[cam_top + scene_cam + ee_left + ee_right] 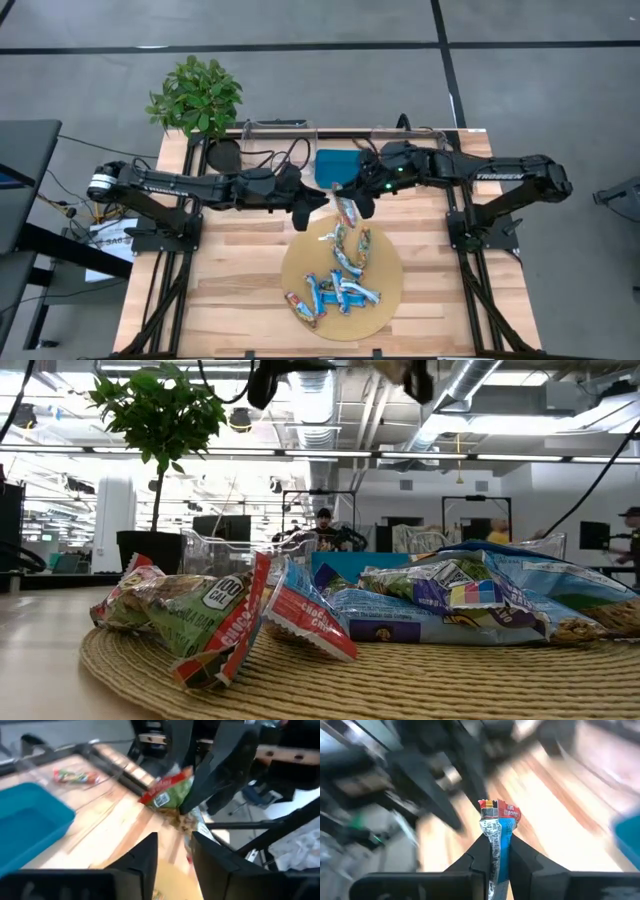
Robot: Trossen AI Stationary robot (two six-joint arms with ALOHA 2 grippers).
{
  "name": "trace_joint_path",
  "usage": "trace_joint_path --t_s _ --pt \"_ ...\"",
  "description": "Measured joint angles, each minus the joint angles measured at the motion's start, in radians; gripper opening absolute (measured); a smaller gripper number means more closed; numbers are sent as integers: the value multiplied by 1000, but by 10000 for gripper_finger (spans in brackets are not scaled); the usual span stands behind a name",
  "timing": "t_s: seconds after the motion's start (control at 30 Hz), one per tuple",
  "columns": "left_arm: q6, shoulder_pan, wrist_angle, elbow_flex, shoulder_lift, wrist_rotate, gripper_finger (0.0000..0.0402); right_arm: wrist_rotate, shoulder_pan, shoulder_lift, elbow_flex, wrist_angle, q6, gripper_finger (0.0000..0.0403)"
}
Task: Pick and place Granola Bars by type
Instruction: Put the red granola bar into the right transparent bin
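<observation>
Several granola bars (340, 285) lie piled on a round woven mat (385, 300); the low view shows the bars (300, 610) close up, red-and-green and blue ones. My right gripper (352, 196) hangs above the mat's far edge, near the teal tray (335, 165), shut on one bar (347, 212). My left gripper (303, 208) is open beside it on the left. In the left wrist view its fingers (150, 855) point at the held bar (167, 794) without touching it. My right gripper pinches a bar between its two fingers, which lie along it. The silver-and-blue wrapper (496, 842) runs up out of the fingers and ends in a red crimped end (501, 811). The bar is lifted clear of the mat and the table.
Two clear bins (280, 128) (405, 130) stand at the table's far edge either side of the teal tray (25, 820); one bar (75, 776) lies by a bin. A potted plant (195, 95) is at the far left corner. Bare wood (230, 270) shows left of the mat.
</observation>
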State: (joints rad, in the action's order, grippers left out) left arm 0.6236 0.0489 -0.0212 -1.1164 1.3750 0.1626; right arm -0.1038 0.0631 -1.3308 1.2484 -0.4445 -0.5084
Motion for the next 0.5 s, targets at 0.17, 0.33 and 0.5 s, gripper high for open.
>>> trace_joint_path --t_s 0.17,0.33,0.5 --pt "1 -19 -13 0 0 -151 136 125 79 0 0 -253 69 35" --pt "1 -21 -57 0 0 -216 133 340 184 0 0 -460 92 37" --pt "-50 -21 -99 0 0 -263 126 493 290 0 0 -557 101 37"
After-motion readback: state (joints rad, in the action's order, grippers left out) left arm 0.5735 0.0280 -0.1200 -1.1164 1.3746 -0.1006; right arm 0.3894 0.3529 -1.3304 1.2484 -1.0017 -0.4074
